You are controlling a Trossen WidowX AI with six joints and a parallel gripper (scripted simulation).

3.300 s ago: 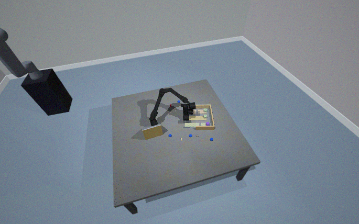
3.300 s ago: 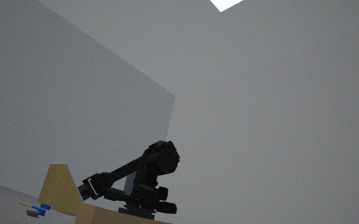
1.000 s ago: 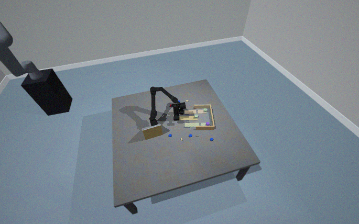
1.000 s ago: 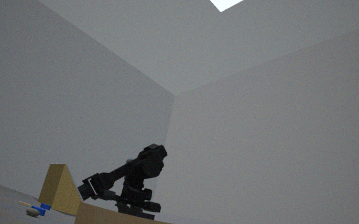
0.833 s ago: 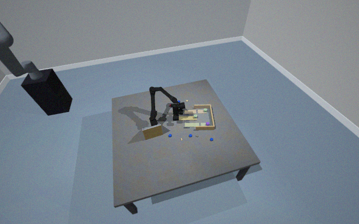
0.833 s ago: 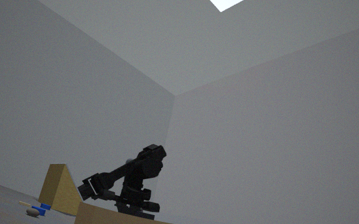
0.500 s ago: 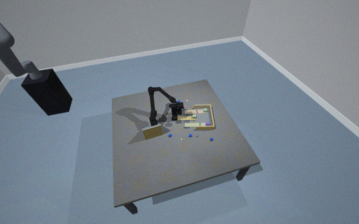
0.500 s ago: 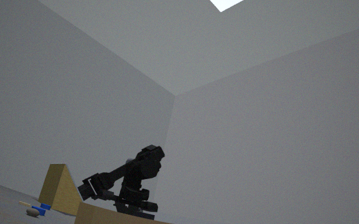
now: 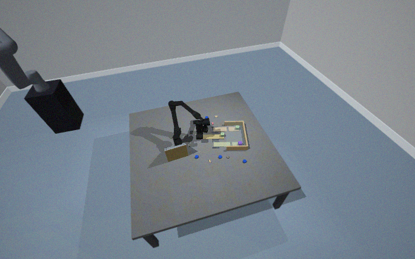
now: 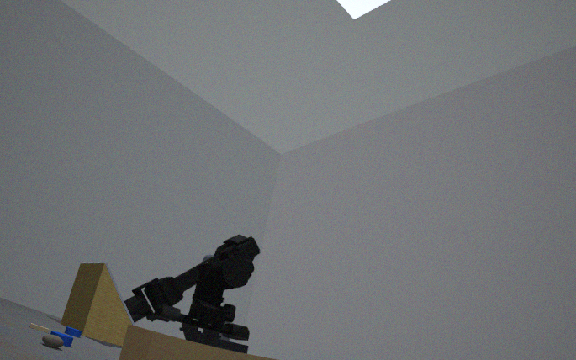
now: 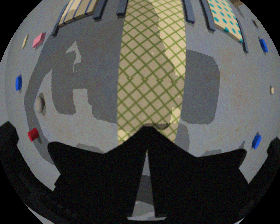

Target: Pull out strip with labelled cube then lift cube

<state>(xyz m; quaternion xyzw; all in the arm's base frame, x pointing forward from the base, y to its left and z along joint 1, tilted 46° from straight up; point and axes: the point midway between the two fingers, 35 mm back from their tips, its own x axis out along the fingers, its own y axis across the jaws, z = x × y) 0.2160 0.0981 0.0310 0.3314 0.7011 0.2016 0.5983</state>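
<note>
Top: middle strip out past the tray's open side.
The one-piece middle strip (image 9: 213, 136) (image 11: 151, 70) carries the green labelled cube (image 9: 222, 133), short of the wooden tray (image 9: 245, 135) (image 10: 160, 341); another green cube (image 9: 237, 126) and a purple cube (image 9: 240, 143) sit inside, near its back wall.

Exterior: gripper low behind the tray wall.
The wall hides the strips and the tips of the gripper (image 9: 199, 137) (image 10: 231, 348) (image 11: 148, 128).

Wrist: fingers together over the latticed strip.
Bare table (image 9: 183, 189) (image 11: 203, 145) flanks its near length; dark rails (image 11: 189, 11) edge its far part.
</note>
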